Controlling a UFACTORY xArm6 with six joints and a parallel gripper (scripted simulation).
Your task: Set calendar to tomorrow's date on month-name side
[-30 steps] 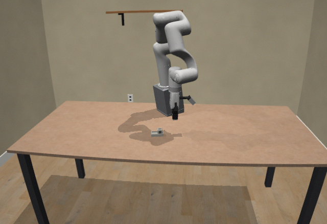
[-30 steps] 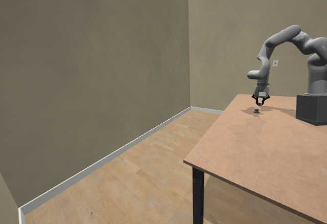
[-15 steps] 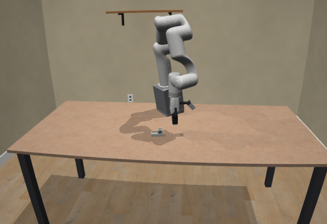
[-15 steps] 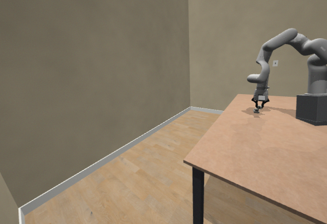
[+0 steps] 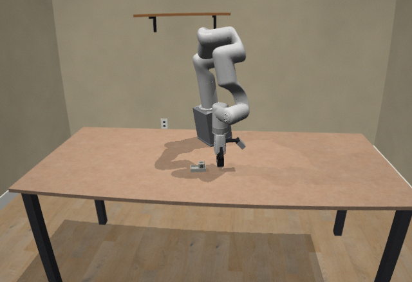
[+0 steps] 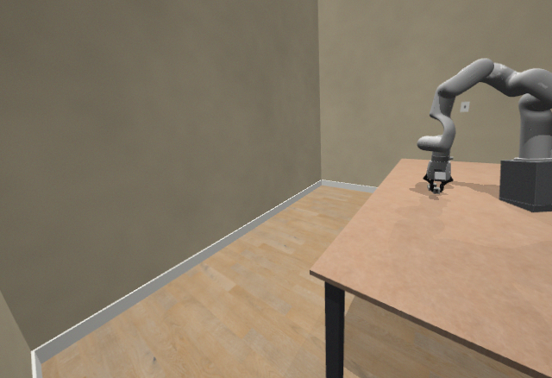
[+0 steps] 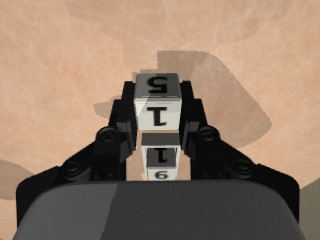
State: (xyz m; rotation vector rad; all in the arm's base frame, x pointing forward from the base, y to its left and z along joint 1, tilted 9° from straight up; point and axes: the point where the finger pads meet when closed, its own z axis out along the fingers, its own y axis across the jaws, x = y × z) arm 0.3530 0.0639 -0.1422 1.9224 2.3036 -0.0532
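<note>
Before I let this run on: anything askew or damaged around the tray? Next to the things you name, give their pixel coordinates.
Nothing looks damaged or spilled. The tray [image 5: 198, 170] sits flat with one cube [image 5: 201, 165] [image 7: 161, 175] in it; the other cube [image 7: 158, 115] is between the gripper's fingers.
</note>
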